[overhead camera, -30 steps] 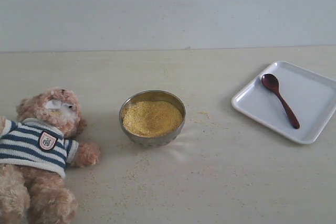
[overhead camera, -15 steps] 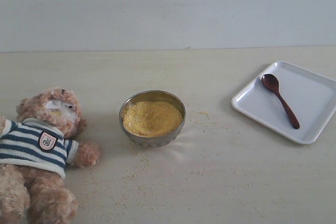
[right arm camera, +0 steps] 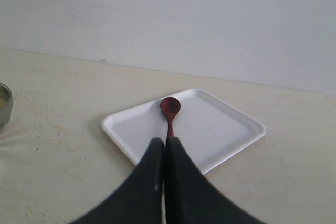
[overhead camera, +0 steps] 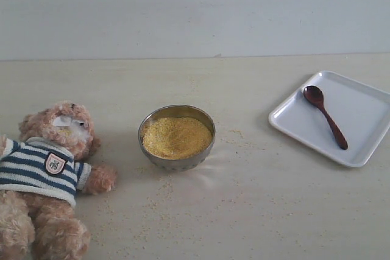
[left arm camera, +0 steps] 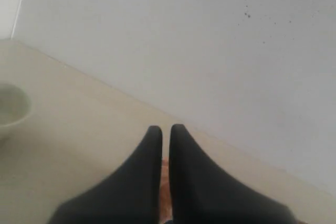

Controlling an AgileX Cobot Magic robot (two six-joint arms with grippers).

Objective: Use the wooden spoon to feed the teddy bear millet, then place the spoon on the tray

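Note:
The teddy bear [overhead camera: 52,168] lies on its back at the left of the table in its striped shirt. Millet [overhead camera: 176,136] fills a steel bowl [overhead camera: 177,161] in the middle. The wooden spoon [overhead camera: 326,119] lies loose on the white tray [overhead camera: 365,114] at the right, its bowl end toward the wall. Neither gripper shows in the exterior view. My right gripper [right arm camera: 165,141] is shut and empty, held level above the table short of the tray [right arm camera: 220,124], in line with the spoon [right arm camera: 170,109]. My left gripper [left arm camera: 166,128] is shut and empty; tan fur shows through the slit between its fingers.
Loose grains [overhead camera: 234,133] are scattered on the table around the bowl. A pale wall stands behind the table. The steel bowl's edge [right arm camera: 3,109] shows at the side of the right wrist view. A pale round rim [left arm camera: 8,108] shows at the edge of the left wrist view.

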